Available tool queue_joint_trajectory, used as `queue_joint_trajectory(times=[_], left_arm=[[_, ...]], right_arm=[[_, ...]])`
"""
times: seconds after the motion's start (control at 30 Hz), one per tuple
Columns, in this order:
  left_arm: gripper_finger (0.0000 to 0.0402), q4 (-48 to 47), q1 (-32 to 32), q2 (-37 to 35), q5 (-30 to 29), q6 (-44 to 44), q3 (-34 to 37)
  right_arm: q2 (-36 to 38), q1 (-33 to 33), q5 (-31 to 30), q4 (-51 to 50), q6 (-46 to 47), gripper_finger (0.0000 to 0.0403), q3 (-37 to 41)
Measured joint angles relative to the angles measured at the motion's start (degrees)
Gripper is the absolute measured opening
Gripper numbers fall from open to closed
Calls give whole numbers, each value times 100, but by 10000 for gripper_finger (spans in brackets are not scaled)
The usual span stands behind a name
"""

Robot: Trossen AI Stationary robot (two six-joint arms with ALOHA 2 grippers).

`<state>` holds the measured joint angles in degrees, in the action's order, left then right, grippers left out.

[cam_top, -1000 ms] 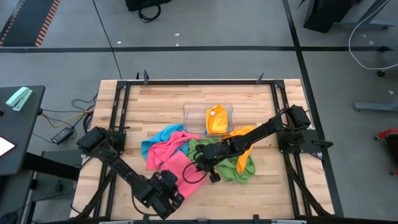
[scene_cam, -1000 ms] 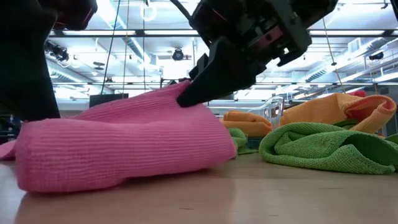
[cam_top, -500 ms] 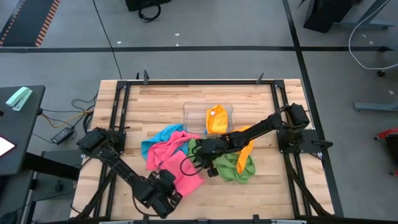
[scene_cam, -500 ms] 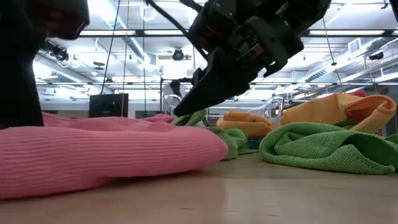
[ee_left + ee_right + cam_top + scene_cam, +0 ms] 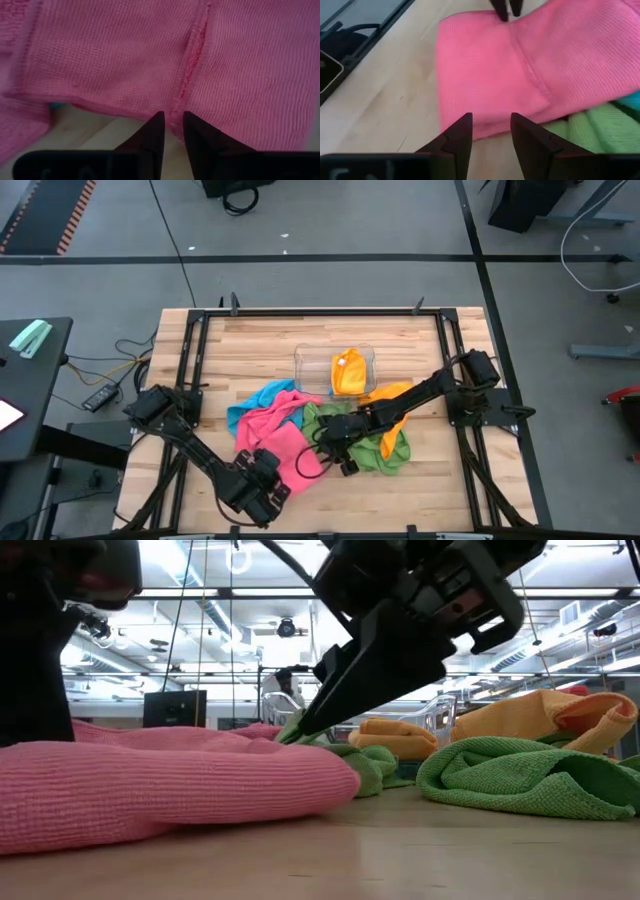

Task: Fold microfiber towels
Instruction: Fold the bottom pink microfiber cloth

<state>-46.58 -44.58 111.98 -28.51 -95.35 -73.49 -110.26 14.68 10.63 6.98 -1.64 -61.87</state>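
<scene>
Wooden slatted surface [image 5: 260, 340] carries the soft pink microfiber towel [image 5: 285, 442], folded, lower centre of the high view. Left pincer [image 5: 171, 131] sits slightly parted at its hem; right pincer [image 5: 490, 131] spread, empty, beside it. Risk: fingers snagging the hem, undoing the fold.

Overhead, table-level, 2 close wrist cameras — all share the pink towel [image 5: 283, 442]
</scene>
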Motion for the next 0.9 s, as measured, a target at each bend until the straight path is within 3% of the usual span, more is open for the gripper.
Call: queue_joint_trajectory(times=[0.3,0.43,0.57,0.7,0.9], left_arm=[[69,-514,-9,-42,-24,993,-534],[62,184,-11,-48,-146,2331,-763],[67,904,-11,14,-201,2979,-761],[96,1411,38,326,-263,3079,-757],[180,2011,189,448,-124,3162,-752]], right_arm=[[2,199,-1,320,-156,143,-50],[-16,302,-56,671,-544,143,-55],[-134,319,-148,712,-614,143,-52],[-164,338,-169,628,-558,143,-50],[-127,367,-192,587,-581,143,-52]])
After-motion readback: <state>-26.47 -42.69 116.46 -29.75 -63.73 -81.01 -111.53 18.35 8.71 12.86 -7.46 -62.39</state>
